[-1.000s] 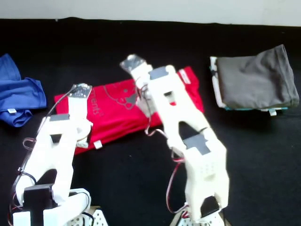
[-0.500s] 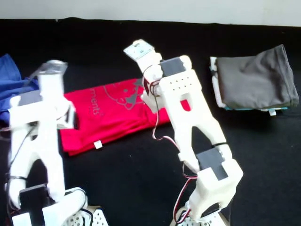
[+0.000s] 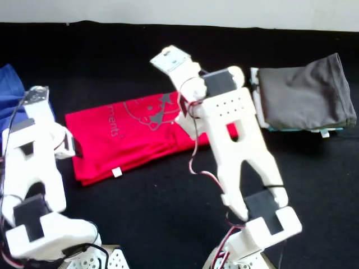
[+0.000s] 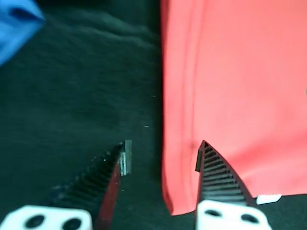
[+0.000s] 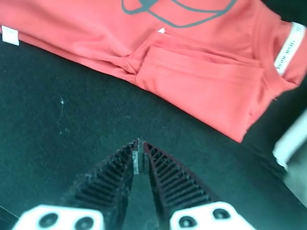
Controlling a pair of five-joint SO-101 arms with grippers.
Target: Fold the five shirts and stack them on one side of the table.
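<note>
- As laid flat on the middle of the black cloth-covered table (image 3: 146,218), one folded red cotton shirt (image 3: 129,140) bears a grey line drawing and a short run of pale lettering.
- Labels on the red shirt, two: a small white hem tag (image 5: 8,35) and a white neck label (image 5: 287,50), its print too small to read.
- One crumpled blue shirt (image 3: 8,89) at the table's left edge.
- One stack at the right, a folded grey shirt (image 3: 305,92) on top, white and teal edges beneath; one white tag (image 3: 325,133) at its near edge.
- Left gripper (image 4: 163,155): jaws spread wide, empty, straddling the red shirt's side edge, one tip over fabric, one over black cloth.
- Right gripper (image 5: 139,155): jaws pressed together, empty, over bare cloth just beside the red shirt's folded edge.
</note>
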